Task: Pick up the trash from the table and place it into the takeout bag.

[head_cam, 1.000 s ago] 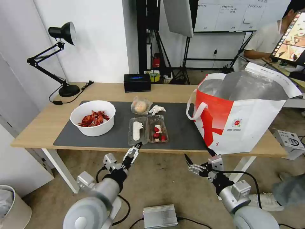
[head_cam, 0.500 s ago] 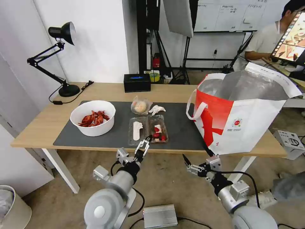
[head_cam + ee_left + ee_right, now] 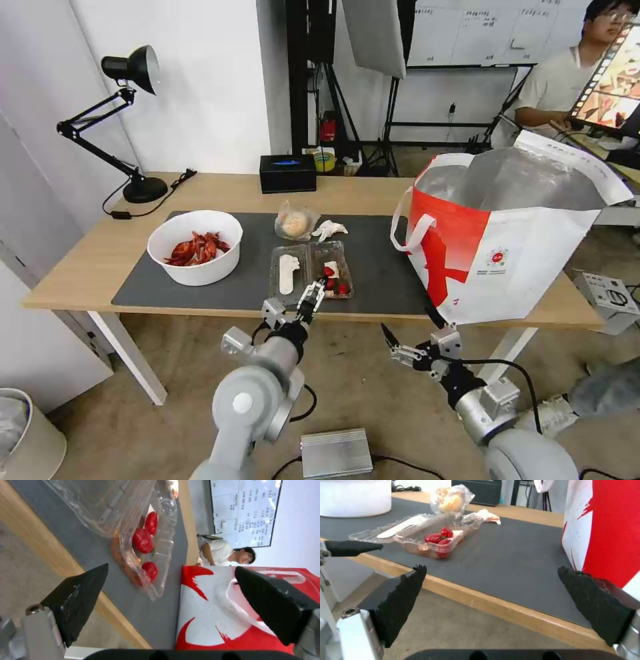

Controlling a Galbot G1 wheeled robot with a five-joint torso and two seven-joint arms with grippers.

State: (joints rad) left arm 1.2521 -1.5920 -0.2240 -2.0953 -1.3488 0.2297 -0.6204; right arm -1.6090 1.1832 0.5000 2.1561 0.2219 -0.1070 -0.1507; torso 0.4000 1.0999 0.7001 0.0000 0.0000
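My left gripper hung at tray's near edge on mat, jaws spread, gripping nothing. My right gripper waited below table edge beside bag, jaws apart.

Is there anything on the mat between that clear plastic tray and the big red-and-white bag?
No. In the head view, bare dark mat separates the clear tray from the bag; the right wrist view shows the same.
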